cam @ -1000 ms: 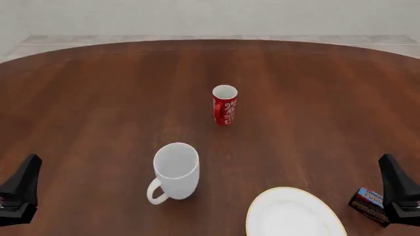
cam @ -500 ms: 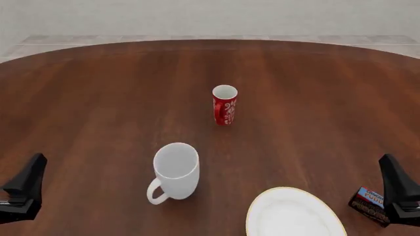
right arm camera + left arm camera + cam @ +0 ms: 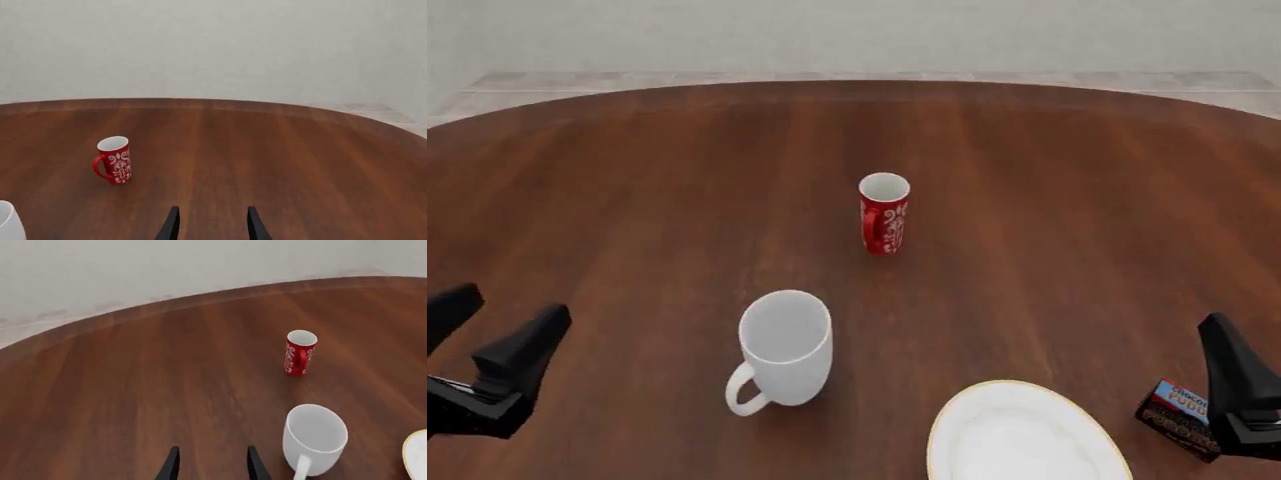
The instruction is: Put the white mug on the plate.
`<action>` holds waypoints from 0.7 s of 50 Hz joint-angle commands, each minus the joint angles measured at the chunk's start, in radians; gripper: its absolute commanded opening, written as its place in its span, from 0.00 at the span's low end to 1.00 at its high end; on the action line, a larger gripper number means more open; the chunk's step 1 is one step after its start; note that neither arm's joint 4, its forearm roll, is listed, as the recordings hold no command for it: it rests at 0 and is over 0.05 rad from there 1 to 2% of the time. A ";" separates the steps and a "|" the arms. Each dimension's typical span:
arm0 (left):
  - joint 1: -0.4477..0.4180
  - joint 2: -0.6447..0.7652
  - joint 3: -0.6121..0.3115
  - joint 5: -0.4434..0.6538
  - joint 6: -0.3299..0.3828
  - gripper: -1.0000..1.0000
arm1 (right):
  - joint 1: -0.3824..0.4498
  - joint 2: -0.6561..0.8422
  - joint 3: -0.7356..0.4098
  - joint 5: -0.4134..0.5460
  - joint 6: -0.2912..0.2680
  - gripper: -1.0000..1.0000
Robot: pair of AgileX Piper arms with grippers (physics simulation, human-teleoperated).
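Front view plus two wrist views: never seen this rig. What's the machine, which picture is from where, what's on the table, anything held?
These are simulator renders of two robot arms at a round wooden table. The front view looks forward and down from the arms' own side. The left gripper shows at its left edge, the right gripper at its right edge. Each wrist view comes from a camera just behind that arm's gripper, so the two dark prongs low in the picture are its jaws.

On the table stand the white mug, upright with its handle toward the camera, and a slimmer red mug farther back. The plate lies near the front edge, right of the white mug and apart from it. A small snack packet lies by the right gripper.

Both grippers are open; nothing is held.
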 commanded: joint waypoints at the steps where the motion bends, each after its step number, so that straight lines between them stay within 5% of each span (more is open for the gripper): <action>1: -0.087 0.098 -0.129 0.156 0.048 1.00 | 0.000 0.000 -0.002 0.002 -0.001 1.00; 15: -0.159 0.098 -0.138 0.240 0.065 1.00 | 0.000 0.000 -0.001 0.001 -0.001 1.00; 19: -0.180 0.167 -0.217 0.287 0.072 1.00 | 0.000 0.001 -0.002 0.001 0.000 1.00; 35: -0.267 0.297 -0.249 0.267 0.036 1.00 | 0.001 0.001 -0.005 0.004 0.000 1.00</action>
